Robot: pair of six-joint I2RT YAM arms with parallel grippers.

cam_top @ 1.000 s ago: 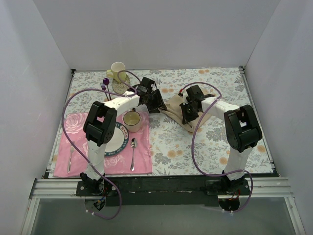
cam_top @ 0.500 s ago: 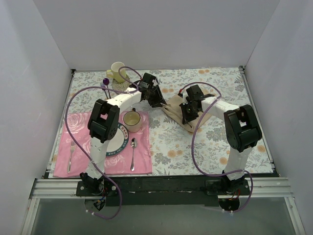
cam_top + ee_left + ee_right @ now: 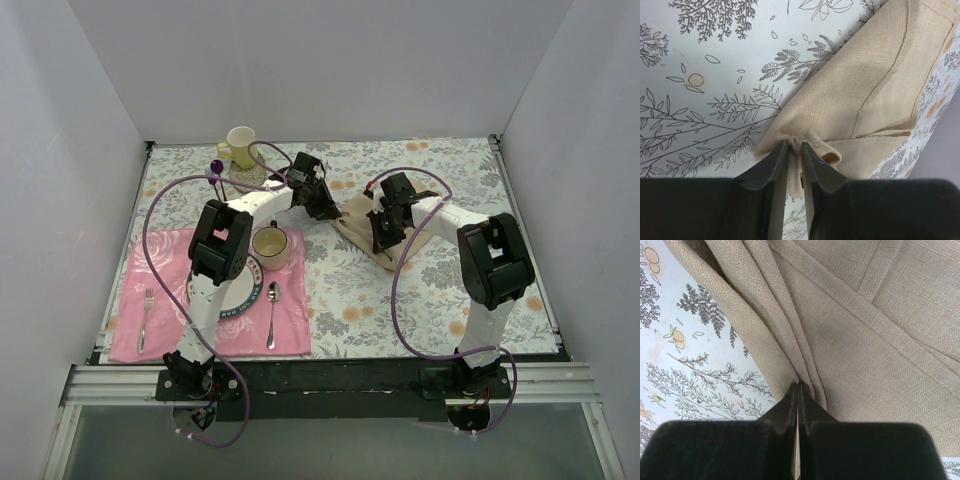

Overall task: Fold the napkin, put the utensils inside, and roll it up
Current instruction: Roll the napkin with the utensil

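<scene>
The beige napkin [image 3: 355, 214] lies bunched and folded on the grey floral tablecloth at centre back. My left gripper [image 3: 327, 208] is at its left corner. In the left wrist view the gripper [image 3: 795, 148] is closing on a pinched corner of the napkin [image 3: 865, 85]. My right gripper [image 3: 384, 236] is over the napkin's right half. In the right wrist view the gripper [image 3: 798, 388] is shut on a gathered fold of the napkin [image 3: 865, 330]. A small spoon [image 3: 272, 312] and a fork [image 3: 146, 318] lie on the pink placemat [image 3: 290, 335] at front left.
A plate [image 3: 232, 298] and a cream cup [image 3: 270, 246] sit on the placemat. A yellow mug [image 3: 240, 146] and a purple-tipped stick [image 3: 216, 166] stand at back left. Purple cables loop from both arms. White walls close three sides.
My left arm has shifted a little and come lower, its gripper now closing on the napkin corner. The napkin's left edge has shifted a little. The right arm has barely moved.
</scene>
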